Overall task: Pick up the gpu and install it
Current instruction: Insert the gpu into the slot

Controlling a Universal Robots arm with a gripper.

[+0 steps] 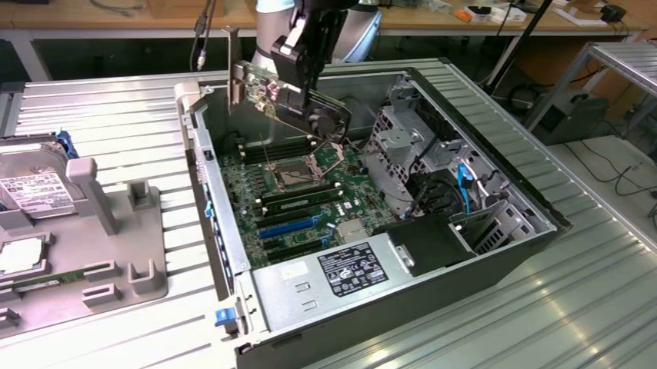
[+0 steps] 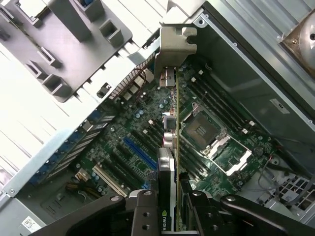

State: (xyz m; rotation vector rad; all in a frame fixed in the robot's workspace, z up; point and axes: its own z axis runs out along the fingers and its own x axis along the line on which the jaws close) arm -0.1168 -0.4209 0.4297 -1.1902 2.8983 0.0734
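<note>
Ribbed metal sheeting formed the counter [image 1: 113, 131], and on it an open computer case [image 1: 513, 246] lay on its side with its circuit board [image 1: 308, 196] facing up. Above the board the pincer [image 1: 308, 91] hung from the arm, closed narrowly on the graphics card [image 1: 292, 104]. The card was in the air, clear of the board and tilted, with its silver bracket [image 1: 238, 77] at the end toward the exterior view's left. In the wrist view the card [image 2: 167, 172] ran edge-on away from the pincer [image 2: 170, 209], gripped between dark fingers [image 2: 142, 211], and the bracket [image 2: 174, 44] sat at its far end close to the case's rim. Below the pincer on the board lay the processor socket [image 1: 292, 178], and farther along the board a blue slot [image 1: 288, 227]; the card touched neither. Beyond that slot, well apart from the pincer, sat the labelled power supply box [image 1: 334, 273]. Well off to the exterior view's left of the pincer, a grey plastic tray [image 1: 123, 231] rested on the counter with a hard drive [image 1: 31, 188] in it.
</note>
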